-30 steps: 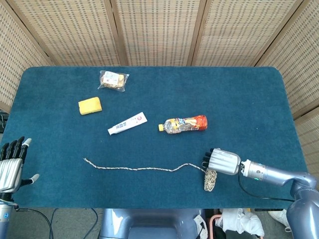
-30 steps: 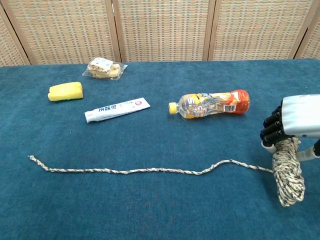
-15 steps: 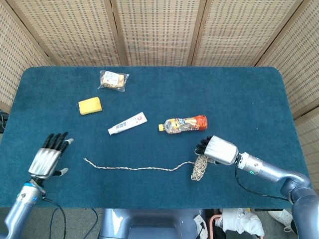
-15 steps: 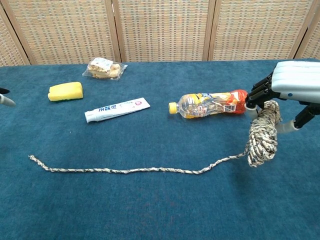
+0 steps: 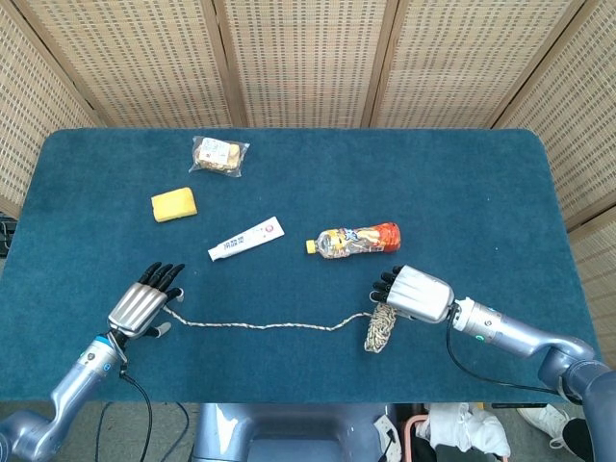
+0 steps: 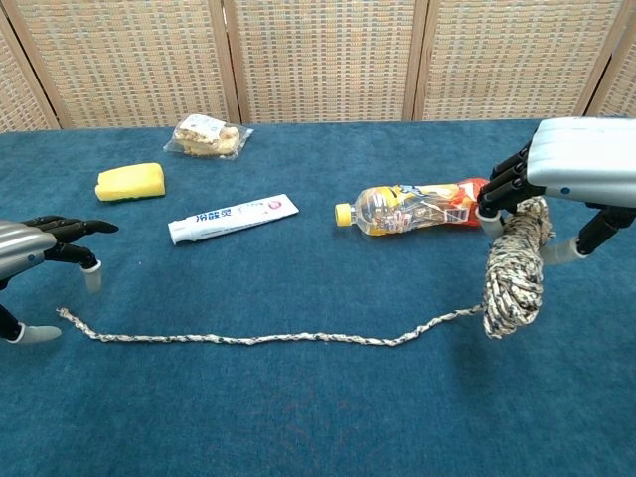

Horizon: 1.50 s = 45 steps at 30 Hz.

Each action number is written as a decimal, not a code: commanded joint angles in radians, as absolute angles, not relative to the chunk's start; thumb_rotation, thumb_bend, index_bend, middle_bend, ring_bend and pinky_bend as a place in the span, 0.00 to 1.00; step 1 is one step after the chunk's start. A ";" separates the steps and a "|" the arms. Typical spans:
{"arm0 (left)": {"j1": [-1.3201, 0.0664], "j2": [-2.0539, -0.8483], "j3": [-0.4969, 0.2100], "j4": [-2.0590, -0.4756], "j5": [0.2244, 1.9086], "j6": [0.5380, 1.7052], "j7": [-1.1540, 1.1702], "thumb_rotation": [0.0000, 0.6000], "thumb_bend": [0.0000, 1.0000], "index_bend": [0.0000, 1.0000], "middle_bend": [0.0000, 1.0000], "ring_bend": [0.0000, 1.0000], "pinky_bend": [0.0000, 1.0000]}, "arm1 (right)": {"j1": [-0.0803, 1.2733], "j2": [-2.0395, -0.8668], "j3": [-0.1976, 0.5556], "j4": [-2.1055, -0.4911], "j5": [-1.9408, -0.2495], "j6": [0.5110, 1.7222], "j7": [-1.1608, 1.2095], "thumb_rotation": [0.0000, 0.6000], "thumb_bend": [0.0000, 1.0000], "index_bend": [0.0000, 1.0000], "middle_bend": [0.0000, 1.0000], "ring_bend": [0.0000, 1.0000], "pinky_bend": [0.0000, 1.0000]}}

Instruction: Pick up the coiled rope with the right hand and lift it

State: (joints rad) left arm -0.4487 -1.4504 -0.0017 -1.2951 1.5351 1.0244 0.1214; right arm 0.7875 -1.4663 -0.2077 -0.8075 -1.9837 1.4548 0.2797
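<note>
1. The left hand (image 6: pixel 30 248) hovers open-fingered at the loose tail's end.
2. The right hand (image 6: pixel 556 184) grips the coiled rope (image 6: pixel 514 273), which hangs above the surface (image 6: pixel 318 417).
3. Step in hand: lifting. The next move likely calls for raising further until the tail clears.
4. The bottle (image 6: pixel 422 207) lies beyond.

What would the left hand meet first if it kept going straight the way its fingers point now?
Probably the toothpaste tube. The left hand hovers open at the rope's loose end, fingers aimed up the table and slightly right. Height is unclear, so it may pass over the tube.
</note>
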 commanded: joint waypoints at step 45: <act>-0.477 -1.511 0.026 -1.222 1.495 1.021 0.103 1.00 0.43 0.65 0.00 0.00 0.00 | 0.775 -1.472 -0.175 -0.832 -1.948 1.466 0.303 1.00 0.69 0.62 0.58 0.50 0.70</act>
State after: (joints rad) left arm -0.4778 -1.5191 0.0300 -1.2221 1.4941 1.0118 0.1076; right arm 0.7734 -1.4799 -0.1869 -0.8093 -1.9630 1.4672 0.2909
